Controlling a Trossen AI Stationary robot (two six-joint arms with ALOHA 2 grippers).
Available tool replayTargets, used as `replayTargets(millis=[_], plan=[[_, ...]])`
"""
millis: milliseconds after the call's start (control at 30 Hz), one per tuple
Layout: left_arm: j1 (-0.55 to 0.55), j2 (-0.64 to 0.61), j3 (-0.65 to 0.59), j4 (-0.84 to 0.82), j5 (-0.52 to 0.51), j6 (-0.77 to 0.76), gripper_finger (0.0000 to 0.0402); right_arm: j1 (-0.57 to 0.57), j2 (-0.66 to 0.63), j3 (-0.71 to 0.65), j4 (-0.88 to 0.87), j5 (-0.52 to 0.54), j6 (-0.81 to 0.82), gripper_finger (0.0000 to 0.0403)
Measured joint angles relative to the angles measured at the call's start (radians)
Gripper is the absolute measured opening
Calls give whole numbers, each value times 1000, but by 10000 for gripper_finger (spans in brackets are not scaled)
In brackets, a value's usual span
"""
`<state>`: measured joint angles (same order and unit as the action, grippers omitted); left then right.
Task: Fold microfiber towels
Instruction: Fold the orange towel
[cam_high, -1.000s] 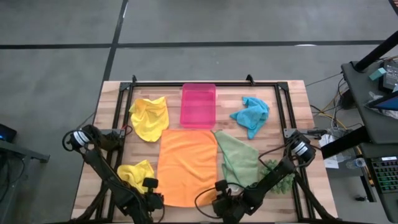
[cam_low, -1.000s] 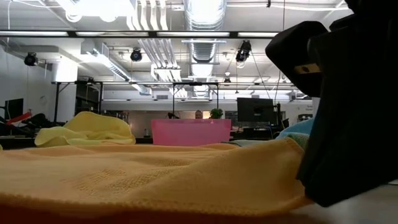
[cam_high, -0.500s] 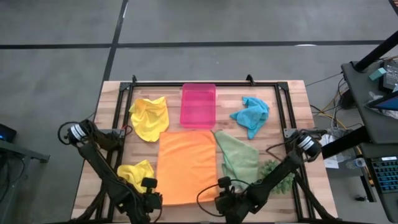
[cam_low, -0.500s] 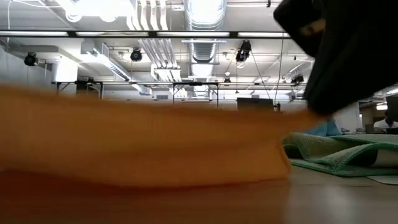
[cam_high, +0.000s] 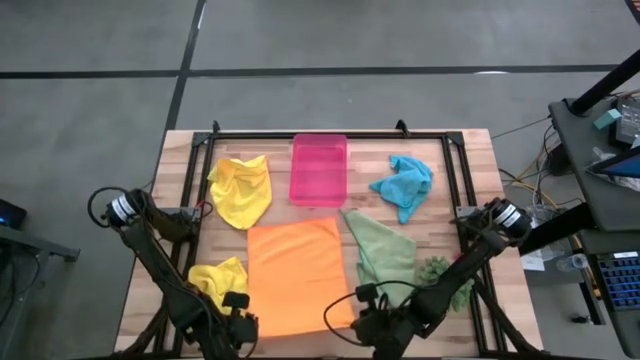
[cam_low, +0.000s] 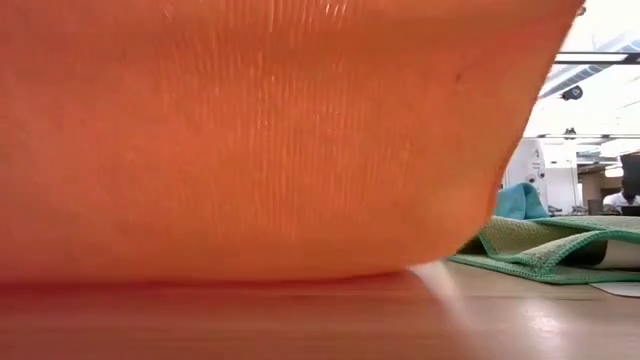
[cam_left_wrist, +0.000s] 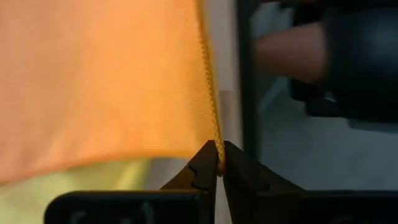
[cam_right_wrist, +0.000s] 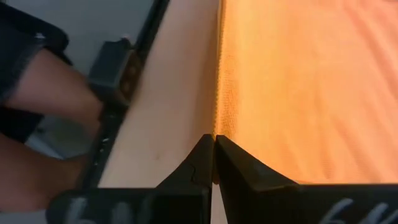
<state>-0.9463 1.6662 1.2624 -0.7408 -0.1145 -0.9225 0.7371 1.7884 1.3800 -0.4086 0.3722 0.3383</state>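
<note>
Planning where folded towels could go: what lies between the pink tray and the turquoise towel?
Bare wood, in the high view: the pink tray and the turquoise towel lie apart with only tabletop between them.

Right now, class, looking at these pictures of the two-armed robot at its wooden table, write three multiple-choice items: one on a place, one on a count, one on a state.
1. Where does the pink plastic tray sit?
A. At the table's far edge, in the middle
B. On the green cloth
C. Under the left arm

2. How many yellow microfiber towels lie on the table?
A. One
B. Two
C. Four

3. What is the state of the left pincer and right pincer?
A. Both open, empty
B. Only the left grips
C. Both shut on the orange microfiber towel

Answers: 1 A, the high view shows it centred at the far edge. 2 B, one crumpled yellow towel lies beside the tray and another nearer the left arm. 3 C, each wrist view shows the fingers pinching the towel's hem.
</note>
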Motion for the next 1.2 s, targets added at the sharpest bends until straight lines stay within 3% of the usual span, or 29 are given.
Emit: replayTargets(millis=[267,667,967,1200], plan=[[51,-41,-11,-198,-37,-35,6,-73,-6,0,-110,99,-41,8],[189,-47,-47,-460,-56,54,6,-244,-6,0,-220,102,-200,8],[297,-49,-108,-453,-76,173,6,-343,-6,0,-252,96,-306,8],[322,-53,-109,-288,-59,276,6,-347,-6,0,-268,91,-314,8]])
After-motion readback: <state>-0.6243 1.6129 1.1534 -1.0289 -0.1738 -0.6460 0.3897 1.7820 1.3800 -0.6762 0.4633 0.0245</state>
